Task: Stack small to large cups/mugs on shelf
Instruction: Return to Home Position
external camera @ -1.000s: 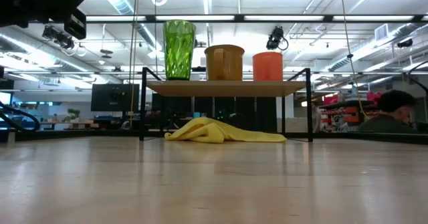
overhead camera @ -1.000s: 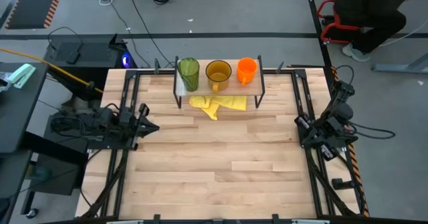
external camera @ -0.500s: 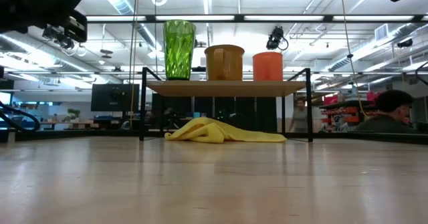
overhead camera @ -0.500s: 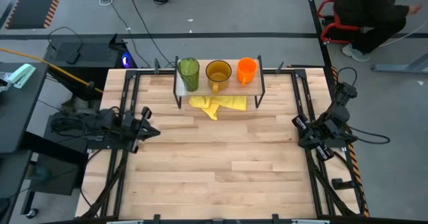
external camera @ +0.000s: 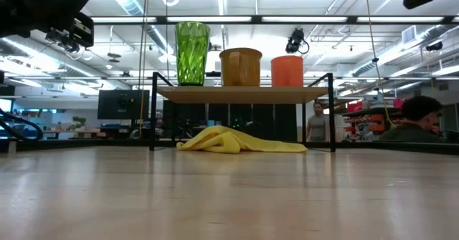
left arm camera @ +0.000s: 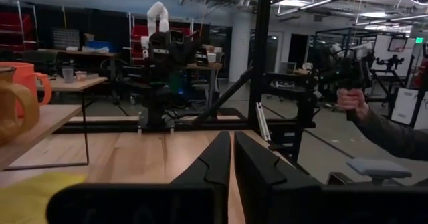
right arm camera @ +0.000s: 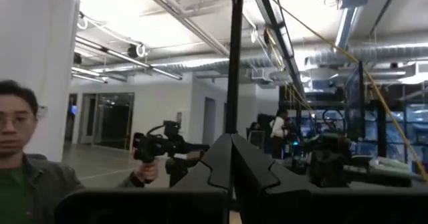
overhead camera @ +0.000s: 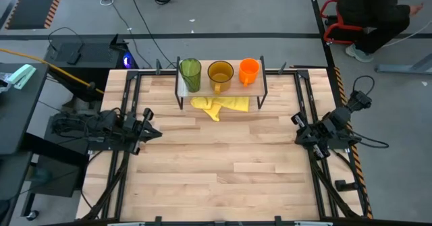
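While both arms sat folded at the table's side edges, the left gripper and right gripper each had fingers pressed together, holding nothing. Farther back, the yellow cloth lay partly beneath the shelf, which carried the green tumbler, amber mug and orange mug side by side. A wide arm swing could jolt the shelf and topple the tall tumbler.

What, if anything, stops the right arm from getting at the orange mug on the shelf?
Probably yes: nothing visible. The orange mug stands at the right end of the shelf, nearest the right gripper, shut at the table edge, with bare wood between. The left gripper waits opposite.
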